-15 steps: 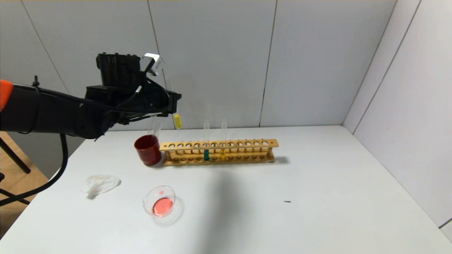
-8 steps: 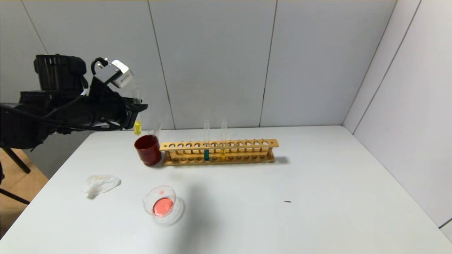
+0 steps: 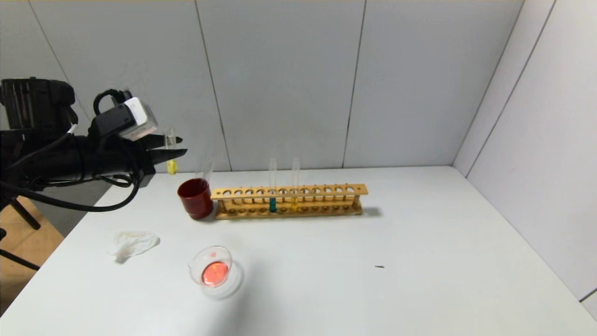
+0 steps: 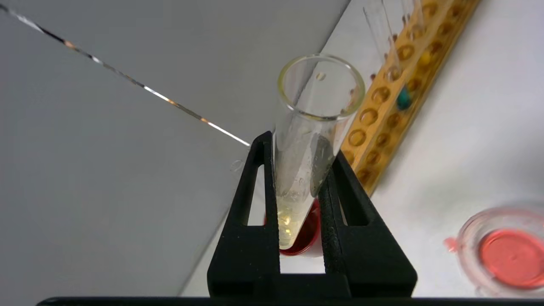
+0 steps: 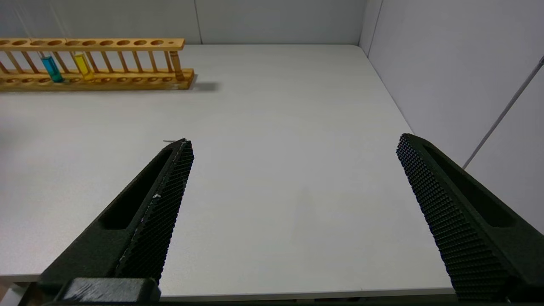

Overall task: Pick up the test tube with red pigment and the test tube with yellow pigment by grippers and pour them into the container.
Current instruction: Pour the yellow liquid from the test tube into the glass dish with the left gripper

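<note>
A: Left pincer point(image 3: 175, 146)?
B: Clamped on the test tube with yellow pigment point(image 3: 171, 154), upright, raised left of the red cup point(image 3: 195, 198).
A: Right pincer point(image 5: 293, 178)?
B: Spread wide above bare desk point(image 5: 276, 127).

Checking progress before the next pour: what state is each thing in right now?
Left pincer: shut on the test tube with yellow pigment, held high at the table's far left.
Test tube with yellow pigment: upright, yellow liquid inside.
Container: on the table, red liquid inside.
Dark red cup: upright beside the rack, a clear tube leaning in it.
Rack: holds a teal tube and a yellow tube.
Right pincer: open, holding nothing.
</note>
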`<action>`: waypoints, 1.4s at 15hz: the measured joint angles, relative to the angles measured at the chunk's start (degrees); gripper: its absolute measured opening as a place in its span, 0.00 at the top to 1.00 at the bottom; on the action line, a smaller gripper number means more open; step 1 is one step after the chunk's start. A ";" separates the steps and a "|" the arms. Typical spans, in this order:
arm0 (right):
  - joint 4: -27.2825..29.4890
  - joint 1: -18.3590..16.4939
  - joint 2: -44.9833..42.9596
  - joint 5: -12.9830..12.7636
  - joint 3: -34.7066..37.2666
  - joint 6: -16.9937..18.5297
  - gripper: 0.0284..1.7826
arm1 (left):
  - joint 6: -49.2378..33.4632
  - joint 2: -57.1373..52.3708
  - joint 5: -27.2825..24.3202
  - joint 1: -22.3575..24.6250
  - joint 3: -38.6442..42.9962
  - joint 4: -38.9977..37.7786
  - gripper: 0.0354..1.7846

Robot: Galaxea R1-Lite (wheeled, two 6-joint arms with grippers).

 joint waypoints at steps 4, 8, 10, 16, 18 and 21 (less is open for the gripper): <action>0.00 0.00 0.00 0.00 0.00 0.00 0.02 | 13.80 0.63 1.99 -0.02 5.30 -0.45 0.84; 0.02 0.00 0.00 -0.02 0.00 0.00 0.02 | 26.30 2.12 1.71 -0.24 7.61 -0.63 0.84; 0.02 0.00 0.00 0.00 0.00 0.00 0.02 | 31.48 2.34 1.49 -0.06 8.69 -0.65 0.84; 0.00 0.00 0.00 0.02 0.00 0.00 0.02 | 45.47 3.41 0.98 0.38 13.68 -7.17 0.84; 0.00 0.00 0.00 0.02 0.00 0.00 0.02 | 47.38 5.27 -0.13 0.49 16.02 -13.37 0.84; 0.00 0.00 0.00 0.00 0.00 0.00 0.02 | 49.92 7.36 -0.52 0.61 19.69 -19.93 0.84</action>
